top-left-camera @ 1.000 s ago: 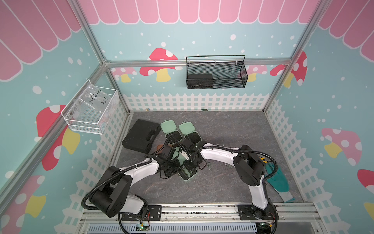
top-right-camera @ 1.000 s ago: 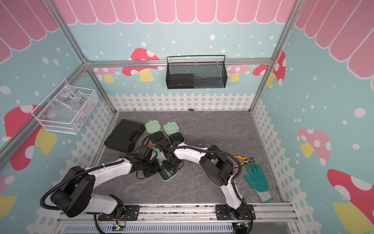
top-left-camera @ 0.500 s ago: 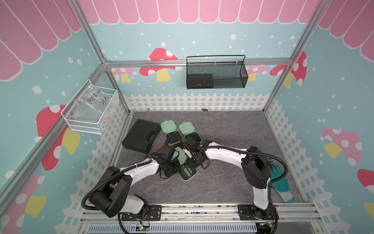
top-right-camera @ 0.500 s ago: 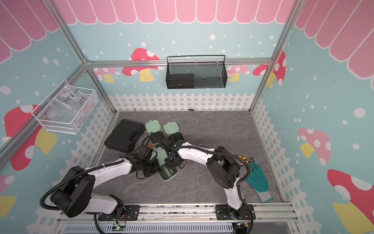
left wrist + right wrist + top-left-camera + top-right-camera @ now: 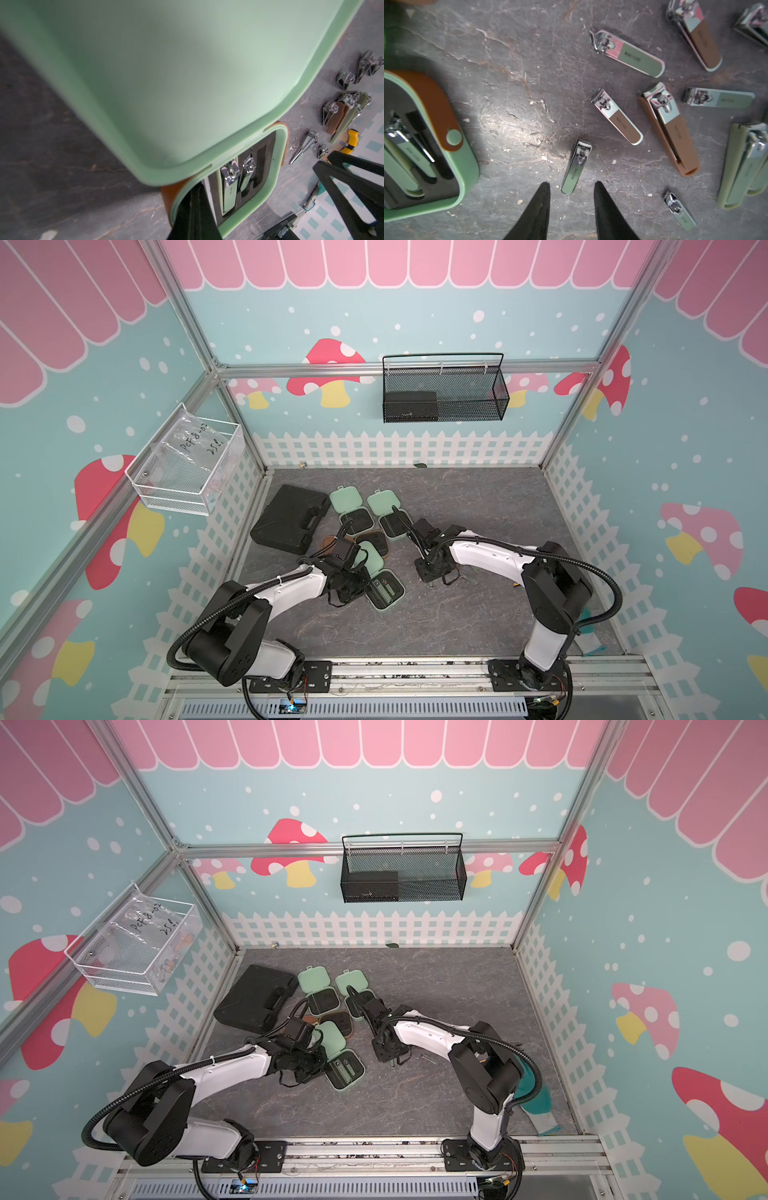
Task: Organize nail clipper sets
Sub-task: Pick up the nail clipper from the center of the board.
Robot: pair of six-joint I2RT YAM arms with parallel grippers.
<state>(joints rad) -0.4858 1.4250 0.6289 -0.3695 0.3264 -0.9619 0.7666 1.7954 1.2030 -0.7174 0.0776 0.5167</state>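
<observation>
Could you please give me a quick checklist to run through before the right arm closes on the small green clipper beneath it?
1. The right end effector is open: ok.
2. The small green clipper is lined up: ok, its green end lies between the jaws.
3. Neighbours are clear: ok, the nearest brown clipper lies apart from it.
4. Fingertip height above the table: cannot tell.
5. The left end effector steadies the open green case: ok, its shut fingers reach inside it.
6. Room in the case: ok, an empty slot shows beside the two seated clippers.
</observation>
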